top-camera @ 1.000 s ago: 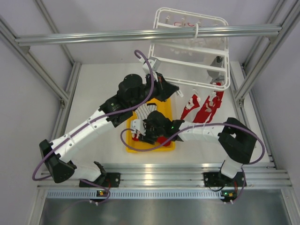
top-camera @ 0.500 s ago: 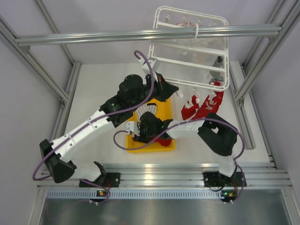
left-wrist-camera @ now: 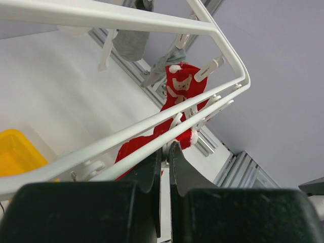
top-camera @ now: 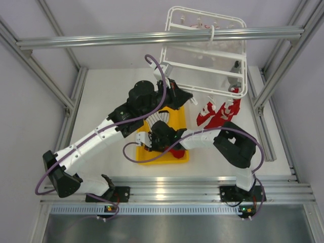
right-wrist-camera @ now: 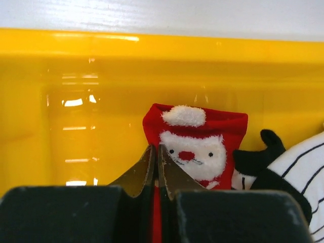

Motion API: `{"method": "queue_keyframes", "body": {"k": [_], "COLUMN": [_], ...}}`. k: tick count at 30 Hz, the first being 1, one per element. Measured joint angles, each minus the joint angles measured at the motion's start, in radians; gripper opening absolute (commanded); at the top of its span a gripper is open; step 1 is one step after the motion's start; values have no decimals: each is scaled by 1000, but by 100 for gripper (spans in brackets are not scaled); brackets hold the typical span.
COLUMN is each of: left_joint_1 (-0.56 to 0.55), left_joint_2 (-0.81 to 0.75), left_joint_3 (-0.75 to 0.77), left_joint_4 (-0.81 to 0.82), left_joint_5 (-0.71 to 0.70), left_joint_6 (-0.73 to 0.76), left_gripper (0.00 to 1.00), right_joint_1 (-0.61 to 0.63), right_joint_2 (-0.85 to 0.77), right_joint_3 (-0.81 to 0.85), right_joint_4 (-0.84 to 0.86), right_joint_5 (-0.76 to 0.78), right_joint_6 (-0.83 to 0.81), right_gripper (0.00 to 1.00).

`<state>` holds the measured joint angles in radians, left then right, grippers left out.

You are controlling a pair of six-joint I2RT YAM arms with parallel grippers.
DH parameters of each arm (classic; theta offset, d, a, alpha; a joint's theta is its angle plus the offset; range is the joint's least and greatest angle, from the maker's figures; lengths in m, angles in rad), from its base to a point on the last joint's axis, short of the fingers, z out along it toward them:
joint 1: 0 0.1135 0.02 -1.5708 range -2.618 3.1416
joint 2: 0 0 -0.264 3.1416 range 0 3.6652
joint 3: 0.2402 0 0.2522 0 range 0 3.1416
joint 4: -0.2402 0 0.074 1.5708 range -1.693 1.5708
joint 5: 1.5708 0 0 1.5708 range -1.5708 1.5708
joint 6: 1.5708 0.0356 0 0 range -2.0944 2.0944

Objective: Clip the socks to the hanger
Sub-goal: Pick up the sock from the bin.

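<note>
The white hanger (top-camera: pixel 202 66) hangs from the grey beam, with two red socks (top-camera: pixel 217 114) clipped along its near edge. My left gripper (top-camera: pixel 191 99) reaches up to that edge and is shut on a white clip just under the front rail (left-wrist-camera: pixel 101 148). In the left wrist view its tips (left-wrist-camera: pixel 165 147) meet below the rail, and a red sock (left-wrist-camera: pixel 182 86) hangs beyond them. My right gripper (top-camera: pixel 147 144) is down in the yellow tray (top-camera: pixel 163 161), shut (right-wrist-camera: pixel 155 148) on the edge of a red Santa sock (right-wrist-camera: pixel 195 142). A striped sock (right-wrist-camera: pixel 304 162) lies beside it.
The grey aluminium beam (top-camera: pixel 152 38) crosses overhead, with the hanger's hook looped over it. Grey socks (left-wrist-camera: pixel 131 43) hang from clips further back. Frame posts stand at both sides of the white table (top-camera: pixel 101 96). The left arm reaches over the tray's far end.
My right arm has shifted left over the tray and its gripper has closed on the red Santa sock. The left arm and the hanger have stayed put.
</note>
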<state>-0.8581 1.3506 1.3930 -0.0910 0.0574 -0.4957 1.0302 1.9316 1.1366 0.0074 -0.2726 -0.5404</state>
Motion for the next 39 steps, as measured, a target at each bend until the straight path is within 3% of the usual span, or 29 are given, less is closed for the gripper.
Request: {"method": "queue_keyframes", "body": {"k": [9,11,13,16,30,36,39], "left_joint_1": [0,0,0,0,1,6,10], "left_joint_2": [0,0,0,0,-7,-7,-7], "left_joint_3": [0,0,0,0,-3,-3,-3], "left_joint_4": [0,0,0,0,0,0,0], "left_joint_5": [0,0,-1,-3,-3,-3,-3], "left_joint_6": [0,0,0,1,4,19,23], "left_gripper": [0,0,0,0,0,0,0], "right_joint_1": [4,7,11,14,13,13,11], "right_joint_2": [-223,-249,-240,-200,-19,74,86], "right_joint_3": [-86,-74,-47,-14,138,194,213], "right_joint_4": [-116,-134,-153,-175,-219,-266,-272], "right_joint_5": [-70,-93,-101,-97,18,25,26], "right_joint_6": [10,24,32,36,92,105,102], "right_gripper": [0,27,44,61,71,67,55]}}
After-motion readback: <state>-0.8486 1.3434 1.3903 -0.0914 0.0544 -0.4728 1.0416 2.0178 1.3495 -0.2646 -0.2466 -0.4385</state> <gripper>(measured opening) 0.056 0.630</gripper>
